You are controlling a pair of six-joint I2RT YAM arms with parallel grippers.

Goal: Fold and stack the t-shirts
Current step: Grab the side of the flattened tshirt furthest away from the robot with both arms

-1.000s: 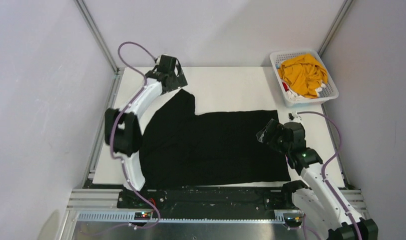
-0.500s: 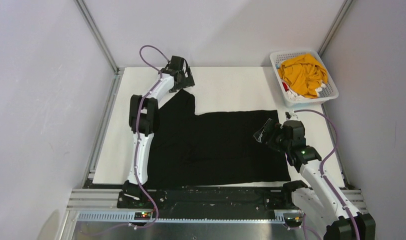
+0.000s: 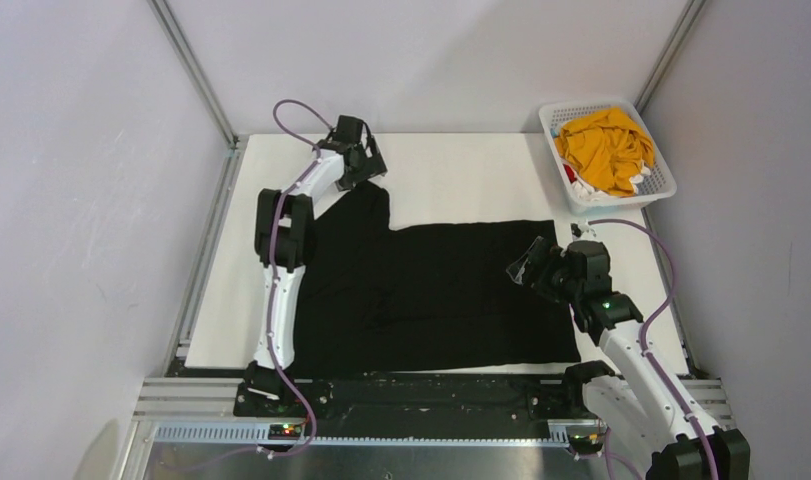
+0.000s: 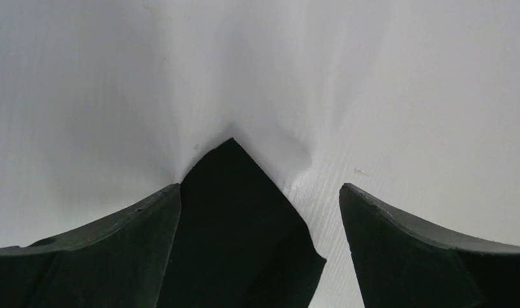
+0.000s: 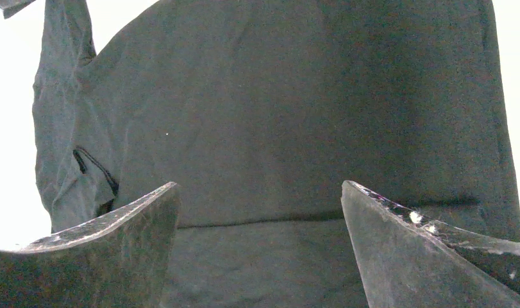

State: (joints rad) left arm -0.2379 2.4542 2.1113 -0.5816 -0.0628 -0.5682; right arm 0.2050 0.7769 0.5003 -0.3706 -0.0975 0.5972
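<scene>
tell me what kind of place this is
Probably a robot lab test cell, not a home: a white table walled by plain panels, left arm and right arm bolted at its edge, a black t-shirt spread out on it.

The bare white table (image 3: pixel 461 175) at 12 o'clock, past the black shirt (image 3: pixel 431 290), is open room to pass. At 2 o'clock the white basket (image 3: pixel 616 203), piled with a yellow shirt (image 3: pixel 603 150), blocks the corner. The left arm (image 3: pixel 278 270) stands tall at 9 o'clock. The right arm (image 3: pixel 621 330) leans in at 4 o'clock. Walls (image 3: pixel 431 60) close three sides.
</scene>
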